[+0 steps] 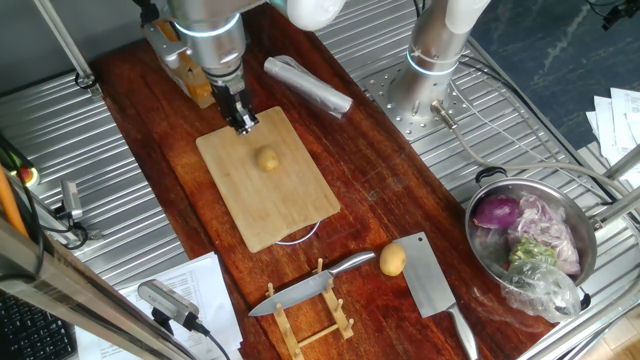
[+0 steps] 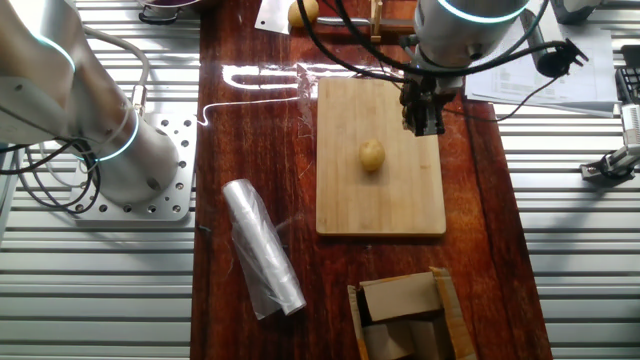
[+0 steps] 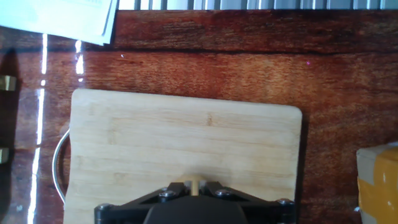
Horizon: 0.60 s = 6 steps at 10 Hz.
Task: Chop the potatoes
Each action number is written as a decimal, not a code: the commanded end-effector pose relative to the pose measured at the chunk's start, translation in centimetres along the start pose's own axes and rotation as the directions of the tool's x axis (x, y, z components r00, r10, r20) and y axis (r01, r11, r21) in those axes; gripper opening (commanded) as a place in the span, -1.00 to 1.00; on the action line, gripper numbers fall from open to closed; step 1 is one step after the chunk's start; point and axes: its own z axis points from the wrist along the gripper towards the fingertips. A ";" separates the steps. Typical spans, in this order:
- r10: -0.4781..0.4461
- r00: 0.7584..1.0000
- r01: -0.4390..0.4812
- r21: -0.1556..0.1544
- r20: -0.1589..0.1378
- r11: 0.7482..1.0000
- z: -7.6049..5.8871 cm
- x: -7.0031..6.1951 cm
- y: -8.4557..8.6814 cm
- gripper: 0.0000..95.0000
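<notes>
One small yellow-tan potato [image 1: 267, 158] [image 2: 372, 155] lies whole near the middle of the bamboo cutting board [image 1: 290, 205] [image 2: 345, 195] [image 3: 124, 143]. A second potato [image 1: 392, 260] [image 2: 303, 12] rests on the wooden table beside the cleaver [image 1: 430, 280]. My gripper [image 1: 243, 122] [image 2: 424, 118] [image 3: 194, 184] hovers over the board's edge, a short way from the first potato and not touching it. Its fingers stand almost together with only a thin slit between them, and nothing is held. The hand view shows the board and part of the potato behind the fingertips.
A knife [image 1: 310, 285] lies across a wooden rack [image 1: 315, 320] near the board's other end. A steel bowl [image 1: 575, 215] holds a purple onion [image 1: 497, 212] and scraps. A plastic roll [image 1: 307, 85] [image 2: 262, 248], a cardboard box [image 2: 405, 315] and a second arm's base [image 2: 110, 150] stand nearby.
</notes>
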 end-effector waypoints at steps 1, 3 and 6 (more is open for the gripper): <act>0.004 1.000 -0.004 0.002 -0.006 1.000 0.1 0.0 0.1 -1.00; 0.016 1.000 -0.016 0.002 -0.009 1.000 1.0 -0.7 2.2 -1.00; 0.051 0.999 -0.051 0.001 0.010 0.999 2.9 -1.3 6.7 -1.00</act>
